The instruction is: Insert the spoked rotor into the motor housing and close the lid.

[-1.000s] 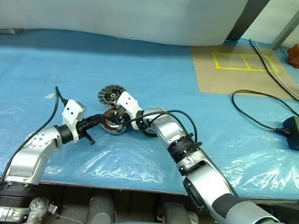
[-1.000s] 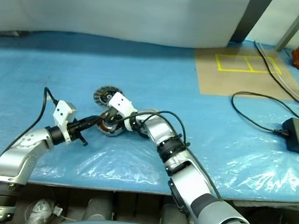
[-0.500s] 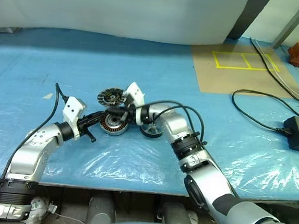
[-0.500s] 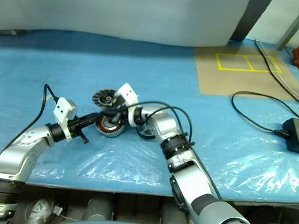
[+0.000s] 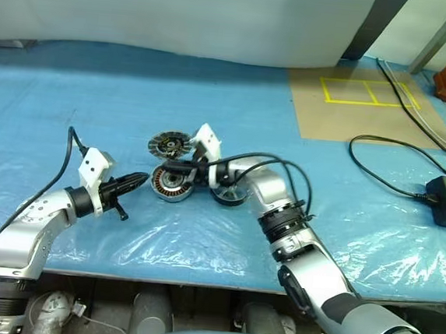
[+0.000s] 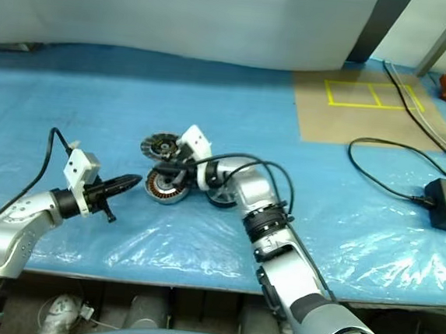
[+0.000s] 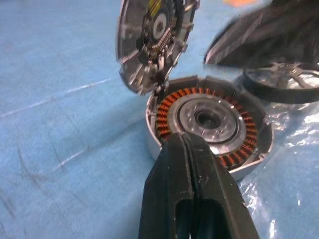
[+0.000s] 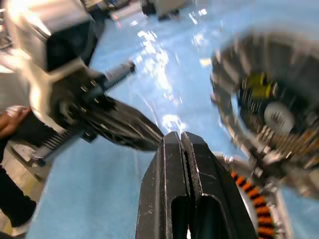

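Blue plastic sheeting covers the counter (image 5: pixel 96 101), crinkled along the edge nearest me. Closest on my left, the left tool (image 5: pixel 137 180) is clenched on nothing, its tip just short of the motor housing (image 5: pixel 171 184) and aimed at it. In the left wrist view the housing (image 7: pixel 209 124) lies open, copper windings ringing the pale hub, no rotor in it.

Next out, the right tool (image 5: pixel 168 164) reaches across from the right, fingers pressed together and empty, hanging just above the housing's far rim. The spoked rotor (image 5: pixel 228 193) rests flat on the sheeting just to the right of the housing, partly hidden under my right forearm.

Furthest, the lid (image 5: pixel 169 143) lies just behind the housing; the left wrist view shows it (image 7: pixel 154 40) tilted up on edge at the housing's rim, perhaps hinged there, though I cannot tell.

I judge the step in hand is fetching the rotor. To do it well, I would draw the right tool back clear of the lid so I do not knock it down over the empty cup, open the fingers before descending, and grasp the rotor by its thick black ring. I would keep the left tool near the housing wall to steady it, since it may slide on the slick sheeting during seating.
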